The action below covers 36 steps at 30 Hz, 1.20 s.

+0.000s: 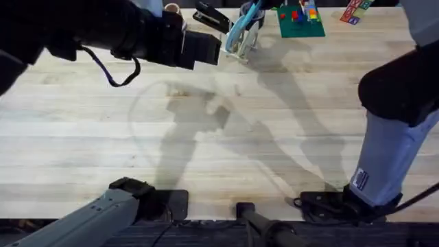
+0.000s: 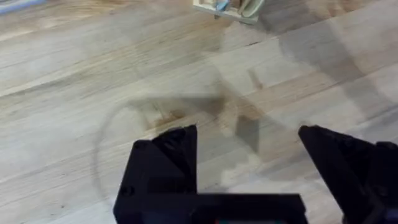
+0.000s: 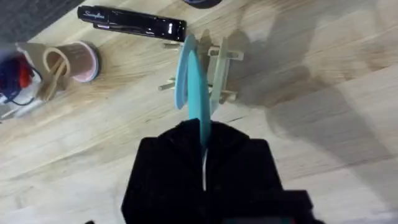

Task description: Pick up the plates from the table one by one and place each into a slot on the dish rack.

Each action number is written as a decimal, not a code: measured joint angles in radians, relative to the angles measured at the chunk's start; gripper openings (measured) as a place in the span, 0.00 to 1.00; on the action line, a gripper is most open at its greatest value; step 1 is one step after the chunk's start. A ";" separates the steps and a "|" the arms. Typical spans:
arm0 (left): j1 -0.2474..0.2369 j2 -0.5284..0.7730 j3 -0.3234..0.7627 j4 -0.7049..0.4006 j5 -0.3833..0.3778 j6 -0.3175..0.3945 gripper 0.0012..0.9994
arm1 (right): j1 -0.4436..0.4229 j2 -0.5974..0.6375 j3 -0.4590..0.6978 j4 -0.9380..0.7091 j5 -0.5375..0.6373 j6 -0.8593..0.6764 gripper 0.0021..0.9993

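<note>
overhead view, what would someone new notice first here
The turquoise plate stands on edge, clamped in the right gripper right at the small dish rack at the table's far edge. Beside the rack lie a black stapler and a green baseplate with bricks. The left gripper hovers open over bare wood.

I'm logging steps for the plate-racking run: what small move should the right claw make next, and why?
Probably ease the turquoise plate down into the dish rack, then open. The right claw is shut on the plate's edge, and the plate stands on edge at the rack, though whether it is fully seated between the dividers can't be told. The left claw is open over bare table.
</note>
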 joint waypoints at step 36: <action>0.000 0.000 0.000 0.000 0.000 0.000 1.00 | 0.000 0.123 0.000 0.034 0.019 0.000 0.03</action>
